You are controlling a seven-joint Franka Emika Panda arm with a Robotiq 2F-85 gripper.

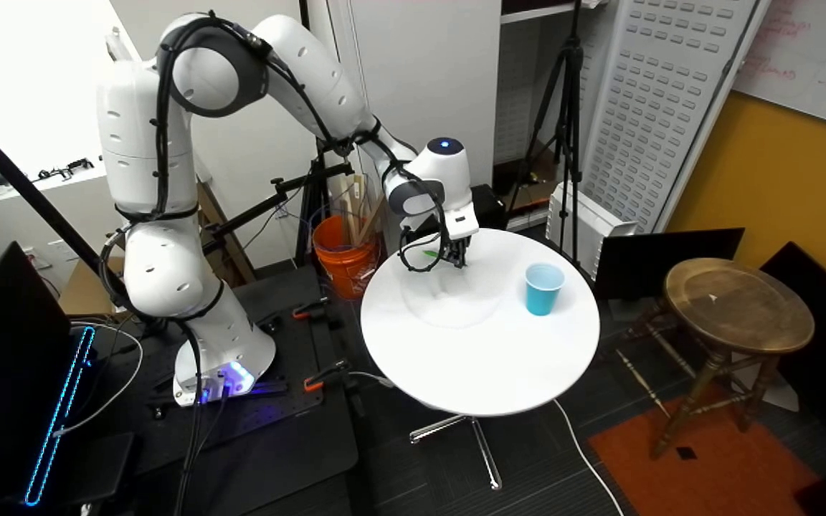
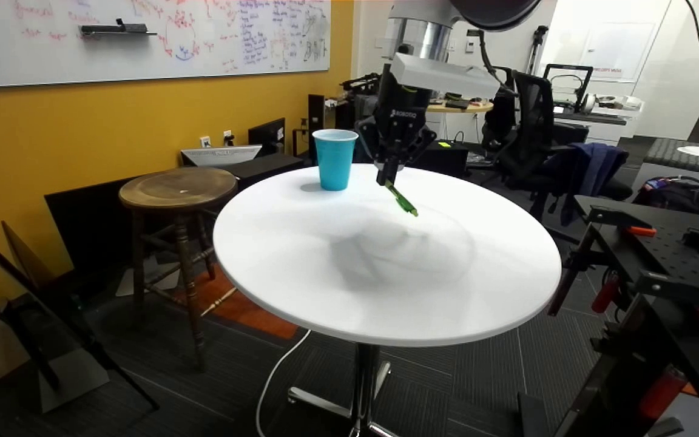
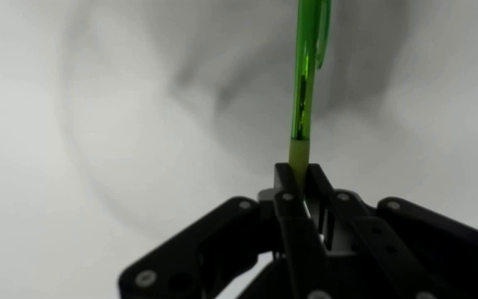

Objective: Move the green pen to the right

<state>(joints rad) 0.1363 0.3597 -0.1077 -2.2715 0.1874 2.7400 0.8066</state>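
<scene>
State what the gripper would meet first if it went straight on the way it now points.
Likely the white tabletop: the gripper points down at it, holding the green pen. Depth is unclear, so the pen's free end might touch first.

White "ROBOTIQ" lettering (image 2: 403,114) on pincer (image 2: 388,177); handwriting (image 2: 256,37) on whiteboard (image 2: 143,60) too small to read.

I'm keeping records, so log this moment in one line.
green pen: gripped near one end | jaws: shut on green pen, above white table | blue cup: upright
</scene>
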